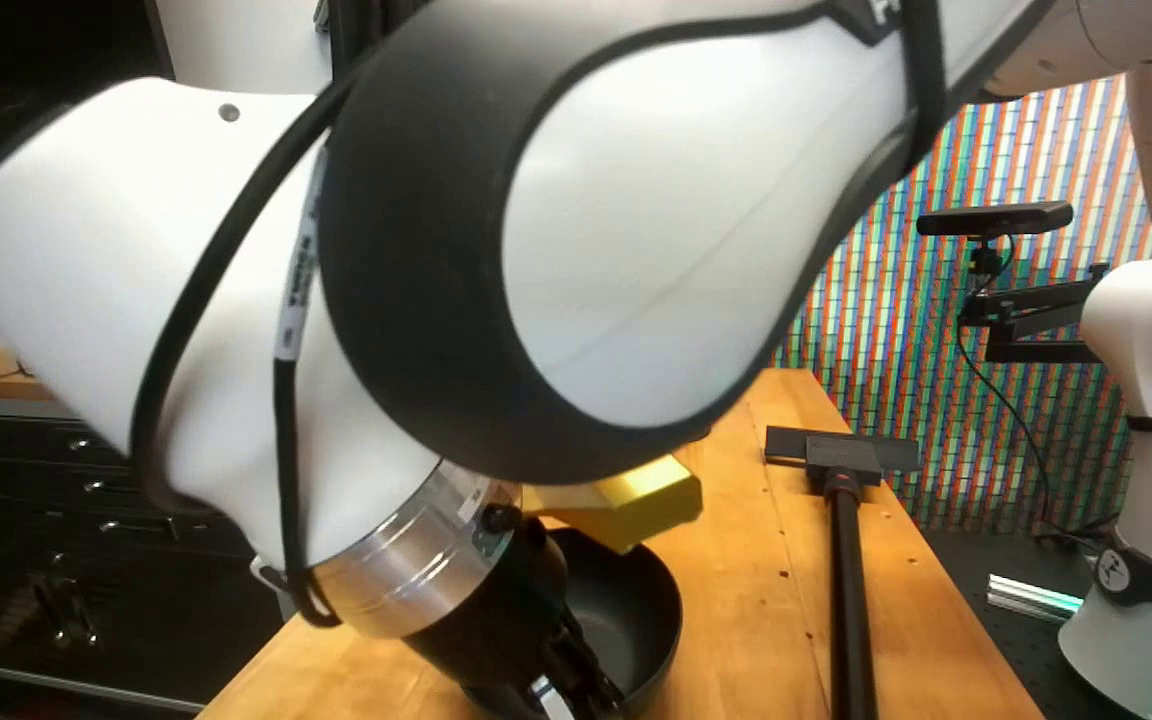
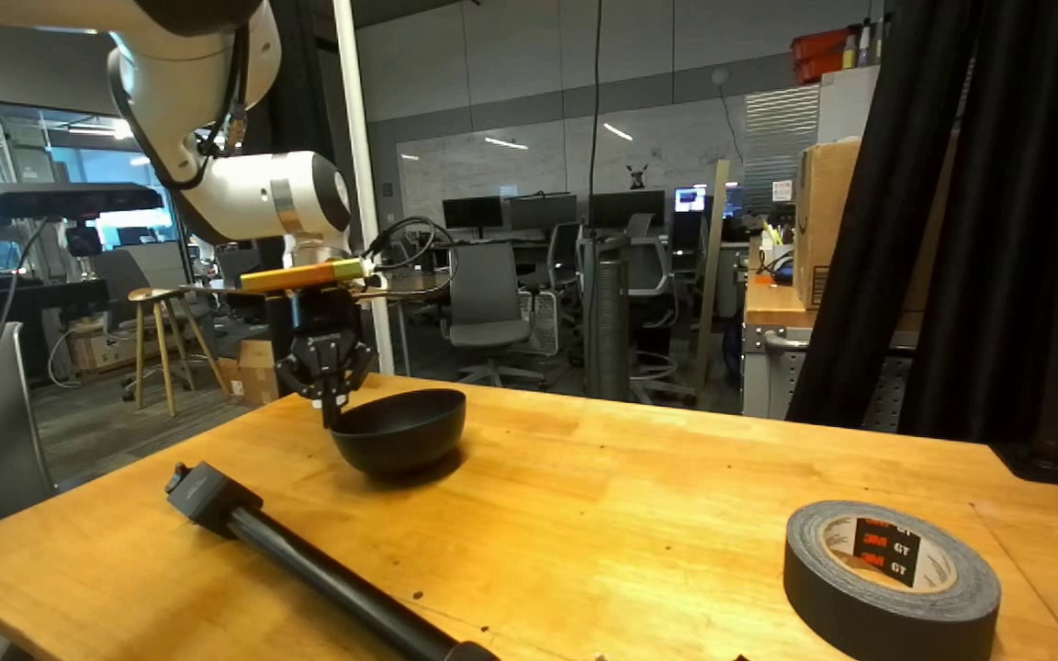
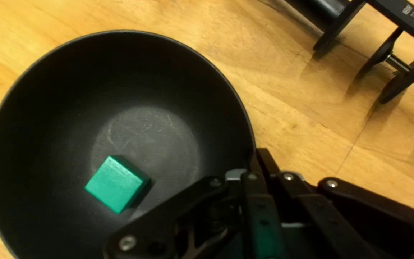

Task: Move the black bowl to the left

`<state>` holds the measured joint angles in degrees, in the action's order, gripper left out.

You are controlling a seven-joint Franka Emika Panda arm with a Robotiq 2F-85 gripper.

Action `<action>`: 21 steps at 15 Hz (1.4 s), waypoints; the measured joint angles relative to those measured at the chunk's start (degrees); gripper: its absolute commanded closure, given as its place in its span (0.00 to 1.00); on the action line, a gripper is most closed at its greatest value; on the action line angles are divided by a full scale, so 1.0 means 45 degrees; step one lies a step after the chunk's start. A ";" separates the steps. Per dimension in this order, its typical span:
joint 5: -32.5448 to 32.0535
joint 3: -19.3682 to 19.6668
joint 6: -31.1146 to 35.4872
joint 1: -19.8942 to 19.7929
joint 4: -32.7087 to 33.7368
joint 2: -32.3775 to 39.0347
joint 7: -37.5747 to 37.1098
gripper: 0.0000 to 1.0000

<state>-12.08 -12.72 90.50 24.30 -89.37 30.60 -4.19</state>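
The round black bowl [image 1: 626, 610] is on the wooden table. It also shows in an exterior view [image 2: 405, 441], where its rim looks tilted, higher on the side away from the gripper. In the wrist view the bowl [image 3: 178, 133] holds a green cube [image 3: 116, 185]. My gripper [image 2: 332, 415] points down at the bowl's near-left rim in that exterior view. In the wrist view its fingers [image 3: 256, 162] are close together with the rim between them, one inside and one outside. In an exterior view the gripper [image 1: 576, 690] is partly cut off by the frame's bottom.
A black clamp tool with a long pole [image 2: 336, 574] lies on the table beside the bowl; its clamp shows in the wrist view [image 3: 401, 21]. A grey tape roll [image 2: 887, 615] sits further off. A yellow block [image 1: 636, 500] is fixed on my wrist. A second arm [image 1: 1136, 420] stands beyond the table.
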 measured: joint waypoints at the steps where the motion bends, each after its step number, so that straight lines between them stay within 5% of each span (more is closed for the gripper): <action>1: -0.0209 -0.0027 -0.0220 0.0248 0.0295 0.0204 0.0012 0.68; 2: -0.0343 -0.0045 -0.0382 0.0455 0.0554 0.0391 0.0031 0.92; 6: -0.0578 -0.0066 -0.0617 0.0868 0.1208 0.0964 0.0063 0.68; 21: -0.0584 -0.0061 -0.0754 0.0830 0.1369 0.1023 0.0133 0.68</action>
<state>-14.71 -12.99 87.10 28.04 -83.20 35.21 -3.59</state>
